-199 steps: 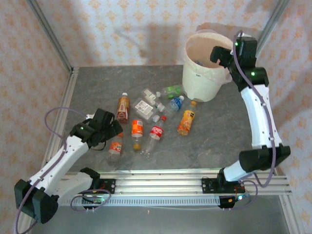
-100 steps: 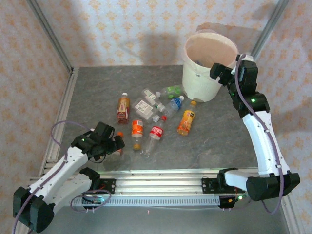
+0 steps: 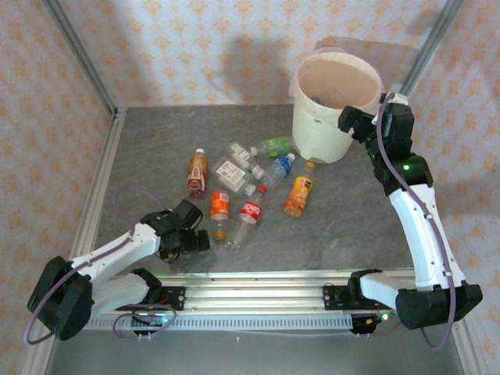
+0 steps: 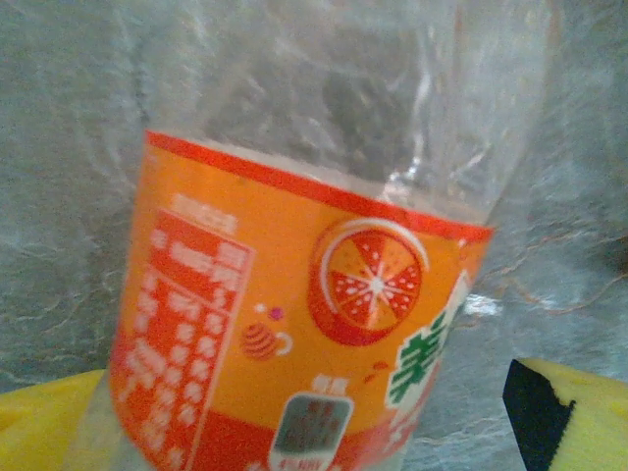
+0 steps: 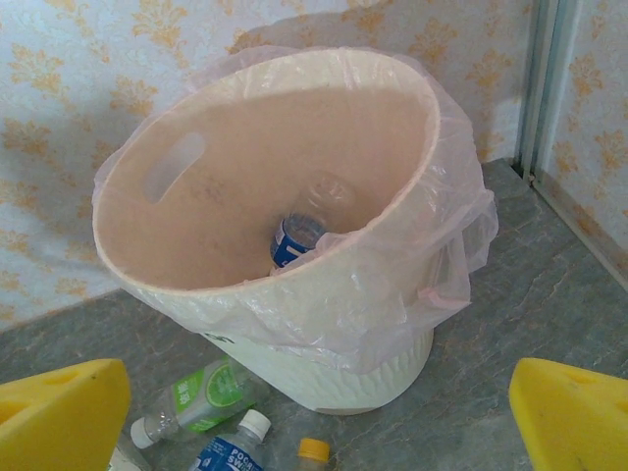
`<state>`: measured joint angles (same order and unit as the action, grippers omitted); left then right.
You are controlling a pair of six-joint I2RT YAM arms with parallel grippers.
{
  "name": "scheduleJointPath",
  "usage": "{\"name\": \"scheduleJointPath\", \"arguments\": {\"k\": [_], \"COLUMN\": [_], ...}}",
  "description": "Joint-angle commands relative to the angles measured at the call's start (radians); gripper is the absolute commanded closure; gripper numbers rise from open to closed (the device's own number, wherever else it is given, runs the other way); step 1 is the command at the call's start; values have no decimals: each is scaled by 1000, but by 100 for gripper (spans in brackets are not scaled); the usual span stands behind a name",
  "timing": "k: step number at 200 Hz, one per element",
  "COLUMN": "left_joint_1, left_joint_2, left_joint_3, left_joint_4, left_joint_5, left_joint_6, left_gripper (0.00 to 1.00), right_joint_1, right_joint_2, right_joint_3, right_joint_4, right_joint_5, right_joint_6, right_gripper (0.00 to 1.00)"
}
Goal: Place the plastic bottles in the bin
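lying in the far-right-corner bin: one blue-labelled bottle. left gripper jaws apart around an orange-labelled bottle; right gripper jaws apart.

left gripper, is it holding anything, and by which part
Nothing held yet: the left gripper stands open around the labelled middle of the orange-labelled bottle, with one finger apart from it.

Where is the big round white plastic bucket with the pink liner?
In the overhead view the white bin stands far right on the grey table, near the back wall, right gripper beside its rim, green-labelled bottle at its base.
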<state>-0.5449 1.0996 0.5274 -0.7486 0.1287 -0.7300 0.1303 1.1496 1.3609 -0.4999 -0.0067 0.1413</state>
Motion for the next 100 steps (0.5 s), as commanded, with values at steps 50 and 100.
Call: {"name": "scheduleJointPath", "arguments": {"k": [50, 100], "left_joint_1": [-17, -16], "left_joint_2": [-78, -222], "left_joint_3": [-108, -99], "left_joint_4": [135, 142], "left_joint_5": [-34, -24], "left_joint_6": [50, 8], "left_gripper": [38, 49], "right_joint_1": [5, 15], "right_joint_2": [-35, -46], "right_joint_3": [-4, -48], "right_joint_4": [30, 81], "right_joint_5": [-71, -251], "right_joint_6": [-17, 1], "right_gripper": [1, 1]}}
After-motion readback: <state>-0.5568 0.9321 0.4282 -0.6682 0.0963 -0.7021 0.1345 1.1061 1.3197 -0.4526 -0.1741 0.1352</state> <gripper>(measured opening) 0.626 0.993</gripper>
